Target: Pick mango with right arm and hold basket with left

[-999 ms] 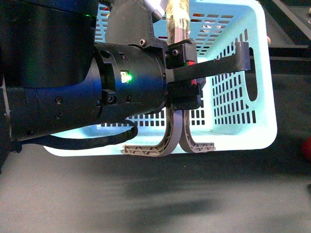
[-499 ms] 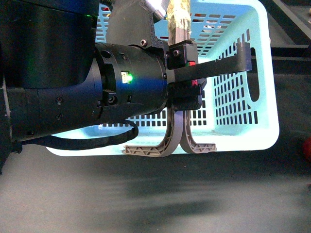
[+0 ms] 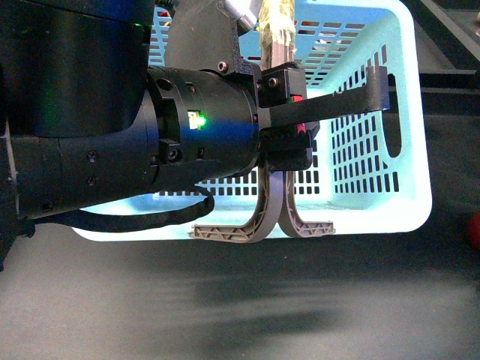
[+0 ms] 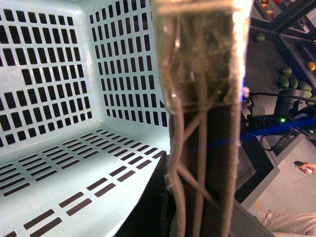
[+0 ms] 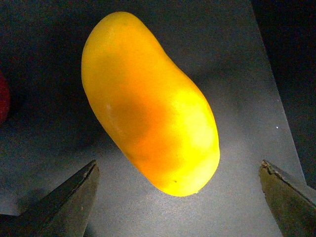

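Front view shows the left gripper [image 3: 291, 112] clamped on the handles [image 3: 264, 210] of the basket [image 3: 409, 150]; only the right wrist view shows the right gripper [image 5: 178, 170] gaping around the mango [image 5: 148, 103].

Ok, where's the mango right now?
The mango shows only in the right wrist view, lying on the dark surface with its near end between the fingertips of the open right gripper, touching neither; a red object lies close beside it.
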Motion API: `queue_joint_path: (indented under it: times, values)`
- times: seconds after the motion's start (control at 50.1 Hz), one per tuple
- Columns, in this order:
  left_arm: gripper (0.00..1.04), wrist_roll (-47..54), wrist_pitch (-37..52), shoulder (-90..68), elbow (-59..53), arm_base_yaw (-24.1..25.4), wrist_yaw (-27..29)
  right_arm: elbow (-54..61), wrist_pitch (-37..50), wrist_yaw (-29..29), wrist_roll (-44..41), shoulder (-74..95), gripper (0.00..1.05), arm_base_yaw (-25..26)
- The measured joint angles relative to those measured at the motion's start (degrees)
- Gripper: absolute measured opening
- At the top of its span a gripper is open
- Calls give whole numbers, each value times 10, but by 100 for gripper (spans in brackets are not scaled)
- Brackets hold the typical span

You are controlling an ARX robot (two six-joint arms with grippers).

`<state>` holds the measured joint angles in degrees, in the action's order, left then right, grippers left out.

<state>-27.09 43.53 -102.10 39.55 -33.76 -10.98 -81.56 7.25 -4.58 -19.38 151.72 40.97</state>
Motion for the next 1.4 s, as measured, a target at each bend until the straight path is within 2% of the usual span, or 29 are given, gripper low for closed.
queue_joint_path:
  times: [0.539,1.139,1.219,1.339,1.398]
  values:
    - [9,0,0,0,0,0,0,-115,-44,1,-3,74,96,-1]
    - [9,0,0,0,0,0,0,-132,-28,7,-5,113,96,3]
    - [9,0,0,0,0,0,0,-132,-21,8,-4,114,89,3]
    - [9,0,0,0,0,0,0,-132,-12,10,-3,114,69,3]
    - [9,0,0,0,0,0,0,-125,-1,10,-3,111,63,3]
